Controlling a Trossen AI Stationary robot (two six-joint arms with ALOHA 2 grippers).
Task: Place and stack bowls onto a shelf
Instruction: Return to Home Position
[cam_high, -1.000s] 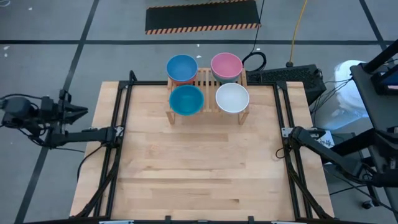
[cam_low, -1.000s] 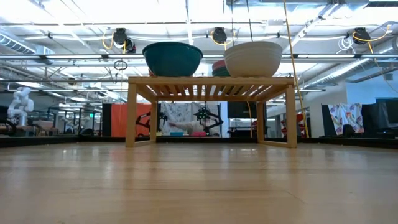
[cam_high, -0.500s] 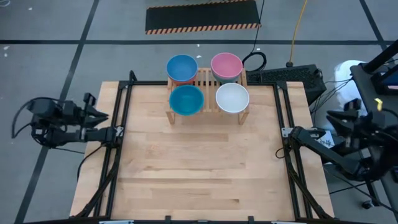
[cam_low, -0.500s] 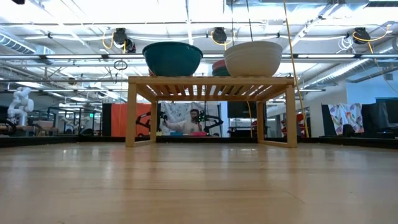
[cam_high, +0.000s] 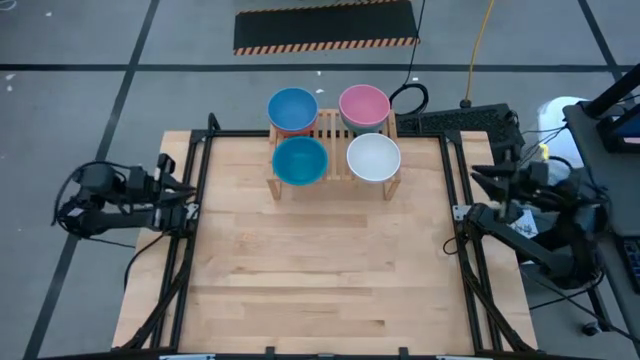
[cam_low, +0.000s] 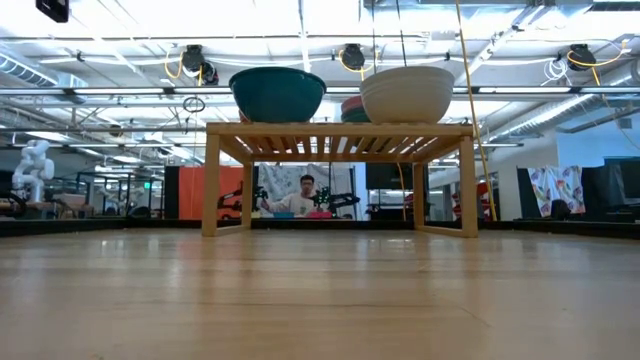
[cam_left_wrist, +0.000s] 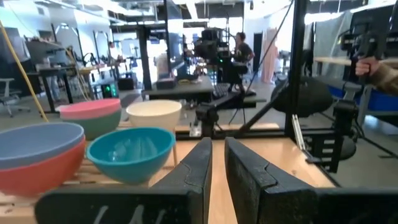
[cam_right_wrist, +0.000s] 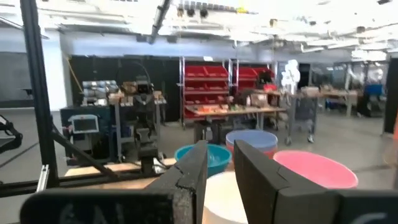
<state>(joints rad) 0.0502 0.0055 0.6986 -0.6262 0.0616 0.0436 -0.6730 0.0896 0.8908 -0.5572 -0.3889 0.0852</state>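
Observation:
The light-wood slatted shelf stands at the table's far edge on its short legs. On its slats sit the teal bowl and the white bowl in front. Behind them the light blue bowl is nested in the red bowl, and the pink bowl in the dark green bowl. My left gripper hovers at the table's left edge, part open and holding nothing. My right gripper hovers at the right edge, open and holding nothing.
The wooden tabletop lies bare in front of the shelf, framed by black rails. A keyboard and cables lie beyond the far right corner. A person shows in the room behind, under the shelf.
My left gripper has swung from outside the table toward its left edge. My right arm has moved its gripper toward the table's right edge. The bowls and shelf have stayed put.

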